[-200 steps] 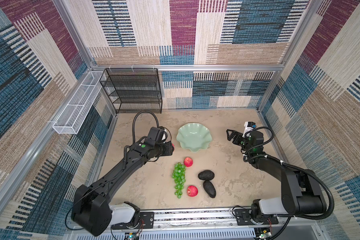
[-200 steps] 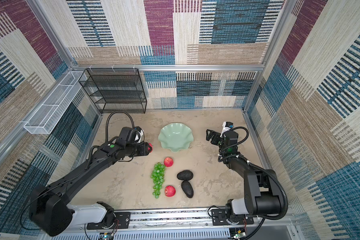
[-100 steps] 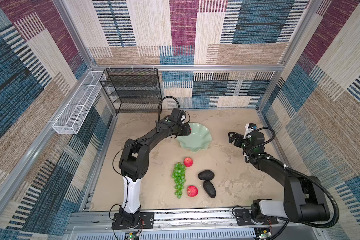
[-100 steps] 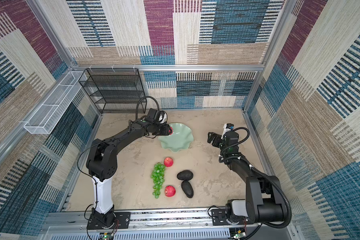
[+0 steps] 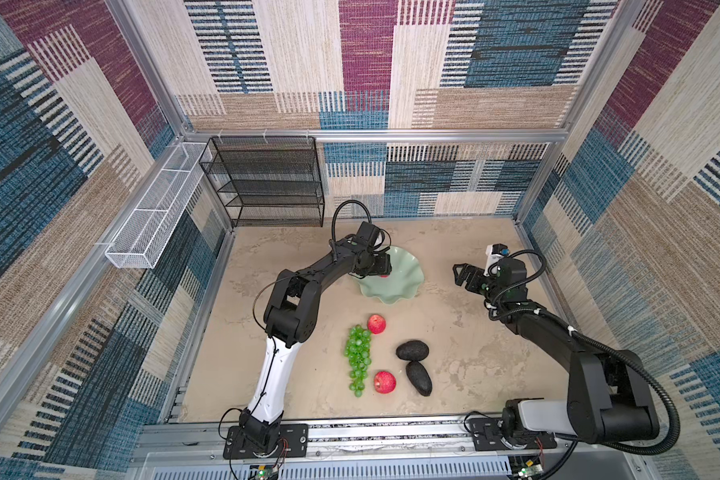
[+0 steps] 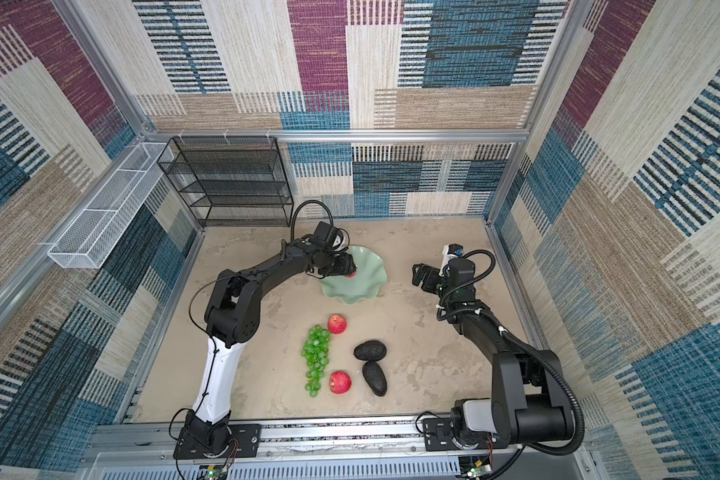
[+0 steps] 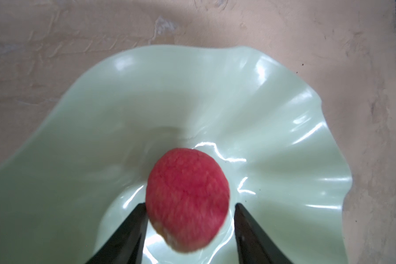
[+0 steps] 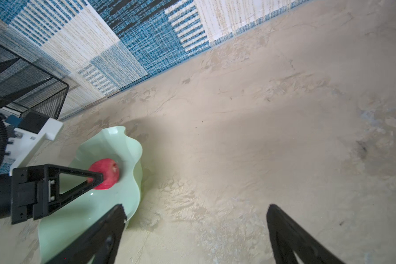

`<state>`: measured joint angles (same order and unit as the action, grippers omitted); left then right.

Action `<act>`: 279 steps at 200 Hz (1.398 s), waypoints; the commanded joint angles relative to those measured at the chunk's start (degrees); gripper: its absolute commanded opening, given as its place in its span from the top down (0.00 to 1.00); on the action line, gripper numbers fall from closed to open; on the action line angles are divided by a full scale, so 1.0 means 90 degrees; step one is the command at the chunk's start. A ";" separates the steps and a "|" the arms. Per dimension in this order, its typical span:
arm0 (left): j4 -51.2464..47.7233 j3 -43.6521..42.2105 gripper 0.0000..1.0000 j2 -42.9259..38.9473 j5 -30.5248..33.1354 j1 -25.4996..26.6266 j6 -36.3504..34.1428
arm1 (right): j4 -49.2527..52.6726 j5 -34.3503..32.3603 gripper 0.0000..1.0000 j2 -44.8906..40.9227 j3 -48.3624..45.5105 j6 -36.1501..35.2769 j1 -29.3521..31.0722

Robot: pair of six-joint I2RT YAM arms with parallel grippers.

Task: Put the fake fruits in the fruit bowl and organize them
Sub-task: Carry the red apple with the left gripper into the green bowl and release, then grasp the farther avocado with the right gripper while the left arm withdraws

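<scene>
Left wrist view is mostly fruit bowl [image 7: 261, 102], its glossy well sloping away ahead of the fingertips. Over it the left gripper [image 7: 190, 204] has its jaws parted and clamps nothing. The right gripper [image 8: 196, 207] hangs spread and empty, off to the bowl's far side.

Back toward the left arm's base, the grapes [image 5: 357, 357], two avocados [image 5: 411, 350] and two loose apples [image 5: 376, 323] lie on the table [image 5: 454, 365].

Smallest, the red apple [image 7: 188, 198] sits between the parted jaws, brushing one finger and clear of the other (it is blurred, so I cannot tell whether it rests on the glaze). I'd open fully and then rise straight up, so that neither finger drags it, leaving room for the long bunch.
</scene>
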<state>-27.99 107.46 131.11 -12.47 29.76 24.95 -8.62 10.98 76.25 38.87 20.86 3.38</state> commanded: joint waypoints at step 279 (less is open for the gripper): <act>0.3671 -0.6301 0.22 -0.6546 0.2107 -0.1150 0.0854 | 0.3410 -0.1420 0.24 -0.0944 -0.0989 0.2435 0.6069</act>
<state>3.22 52.01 73.45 7.16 20.60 30.26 26.24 -0.49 65.30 29.89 42.15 57.58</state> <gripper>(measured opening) 0.778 0.775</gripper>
